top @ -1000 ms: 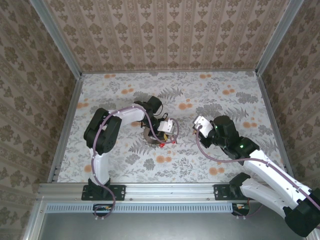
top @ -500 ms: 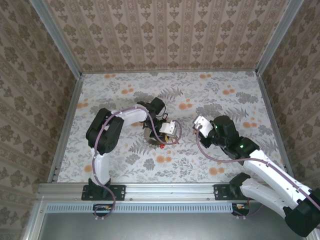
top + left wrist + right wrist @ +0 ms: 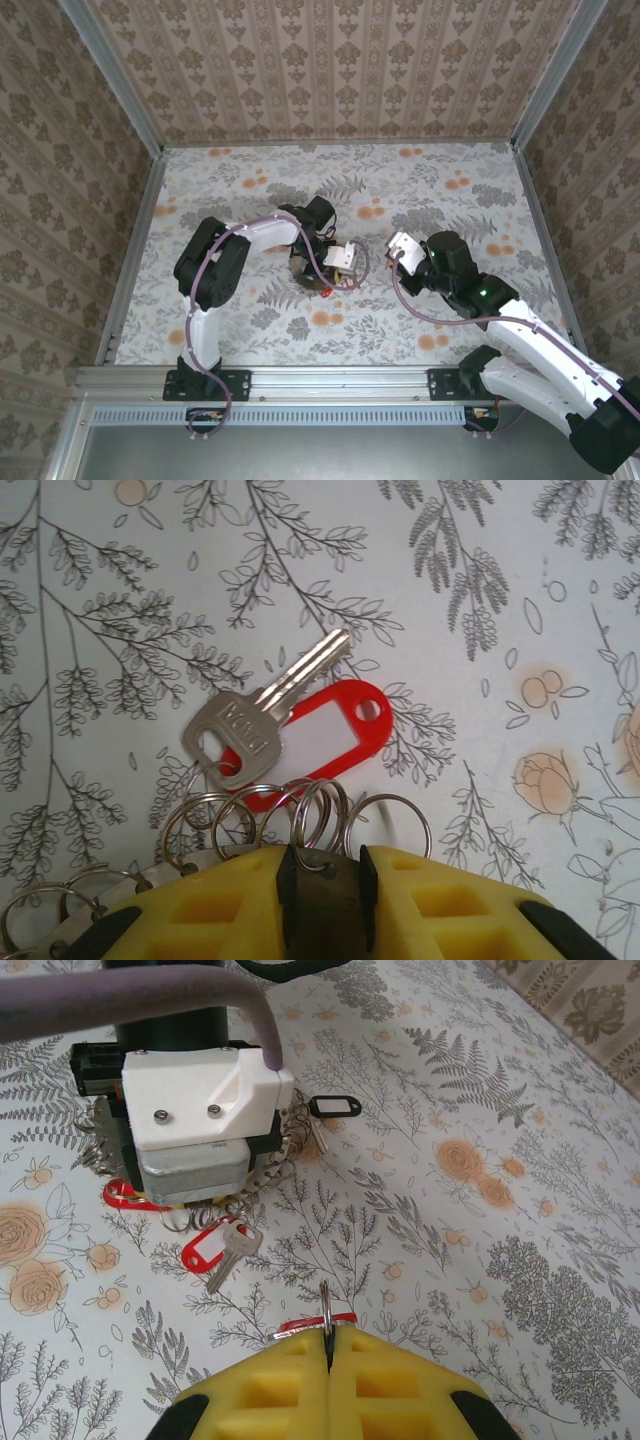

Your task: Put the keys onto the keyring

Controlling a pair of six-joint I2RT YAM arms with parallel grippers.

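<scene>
The keyring (image 3: 322, 905) is a grey band hung with several small wire rings (image 3: 388, 820), and my left gripper (image 3: 325, 865) is shut on a dark flat part of it. In front of the jaws a silver key (image 3: 262, 718) with a red tag (image 3: 335, 732) lies flat on the table, hooked to one small ring. From the right wrist view the keyring's beaded rim (image 3: 268, 1172) shows under the left gripper's white housing (image 3: 195, 1105). My right gripper (image 3: 327, 1345) is shut on a thin wire ring (image 3: 325, 1305), with a red tag edge (image 3: 312, 1321) under the fingers.
A small black tag (image 3: 336, 1107) lies just beyond the keyring. From above, both grippers sit mid-table, left (image 3: 338, 266) and right (image 3: 398, 250), a short gap apart. The floral table (image 3: 450, 320) is walled on three sides.
The left gripper has crept slightly right and toward the near edge with the keyring. The right arm has stayed still.
</scene>
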